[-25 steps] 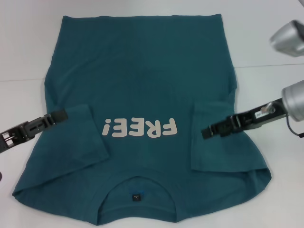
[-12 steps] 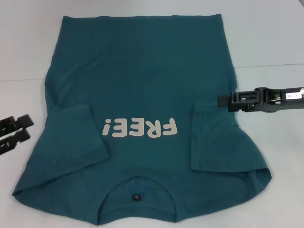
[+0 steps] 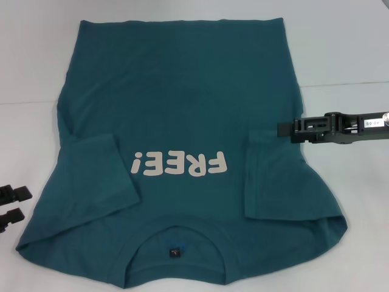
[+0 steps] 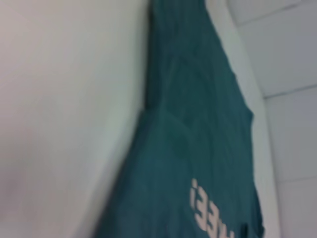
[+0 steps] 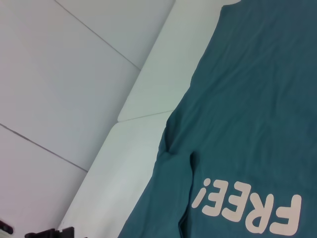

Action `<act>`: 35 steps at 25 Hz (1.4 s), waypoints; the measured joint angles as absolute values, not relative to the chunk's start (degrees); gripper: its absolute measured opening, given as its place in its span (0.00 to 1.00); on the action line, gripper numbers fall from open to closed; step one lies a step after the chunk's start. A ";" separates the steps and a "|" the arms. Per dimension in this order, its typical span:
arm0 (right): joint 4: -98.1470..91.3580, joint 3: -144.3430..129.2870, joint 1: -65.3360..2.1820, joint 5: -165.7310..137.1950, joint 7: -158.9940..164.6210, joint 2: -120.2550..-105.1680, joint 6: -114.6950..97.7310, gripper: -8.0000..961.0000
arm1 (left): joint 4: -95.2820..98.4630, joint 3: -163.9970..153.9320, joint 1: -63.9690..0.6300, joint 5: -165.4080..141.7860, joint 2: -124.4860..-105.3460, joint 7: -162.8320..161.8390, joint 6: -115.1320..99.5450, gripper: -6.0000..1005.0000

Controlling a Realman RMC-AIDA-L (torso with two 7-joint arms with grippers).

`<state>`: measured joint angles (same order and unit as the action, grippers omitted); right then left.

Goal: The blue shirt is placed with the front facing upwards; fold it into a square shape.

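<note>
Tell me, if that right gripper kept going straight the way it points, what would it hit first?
Probably the shirt: the right gripper points across its body, just above the folded sleeve. Its height is unclear, so it might pass over.

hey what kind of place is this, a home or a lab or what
Probably a lab or test bench: a plain white table holds only a blue shirt, flanked by the left gripper and right gripper.

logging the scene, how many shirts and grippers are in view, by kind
dark teal-blue cotton T-shirt with pale "FREE!" lettering: 1
black robot grippers: 2 (left gripper, right gripper)
total: 3
</note>
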<state>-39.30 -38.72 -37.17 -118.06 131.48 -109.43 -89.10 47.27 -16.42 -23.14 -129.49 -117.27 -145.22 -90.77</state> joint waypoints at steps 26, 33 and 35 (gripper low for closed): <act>-39.38 -38.54 -37.02 -118.07 131.48 -109.25 -88.94 0.79 | 45.92 -15.26 -22.51 -137.76 -117.60 -143.55 -84.32 0.58; -39.38 -38.49 -37.08 -118.12 131.48 -109.25 -88.95 0.79 | 44.66 -15.30 -22.84 -137.94 -117.51 -143.61 -84.20 0.58; -39.38 -38.49 -37.06 -118.12 131.48 -109.25 -88.94 0.79 | 44.33 -15.29 -22.91 -138.02 -117.40 -143.66 -84.18 0.58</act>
